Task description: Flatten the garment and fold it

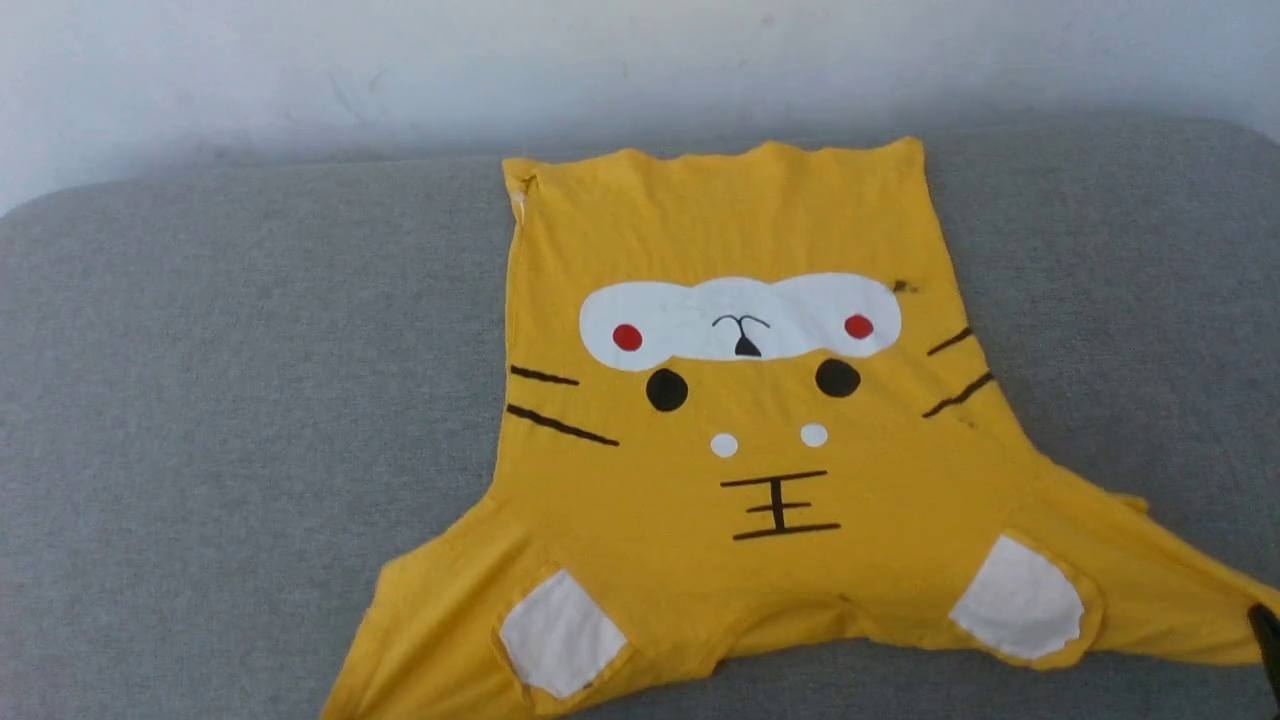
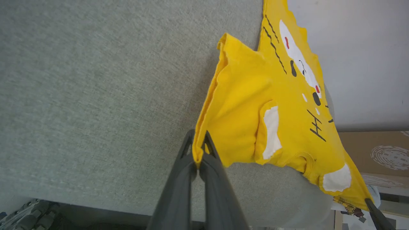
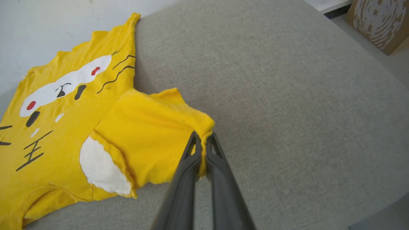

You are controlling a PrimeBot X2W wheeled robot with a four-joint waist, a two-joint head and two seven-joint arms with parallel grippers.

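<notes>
- Across grey fabric surface (image 1: 200,400), garment (image 1: 740,230) is lying spread print-up, hem pointing away.
- Left hand (image 2: 198,139) is pinching shut on its left sleeve edge.
- Right hand (image 3: 203,139) is clamping its right sleeve tip.

Open grey cushion (image 1: 200,400) flanks the garment (image 1: 740,430); wall (image 1: 400,60) behind.

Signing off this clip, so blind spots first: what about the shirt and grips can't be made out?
- Head view: both sleeve ends of the garment run off the bottom and right edges.
- Left wrist view: the left gripper's own fingers hide how much cloth they pinch.
- Right wrist view: likewise the right gripper; the collar is cut by the lower left edge.
</notes>
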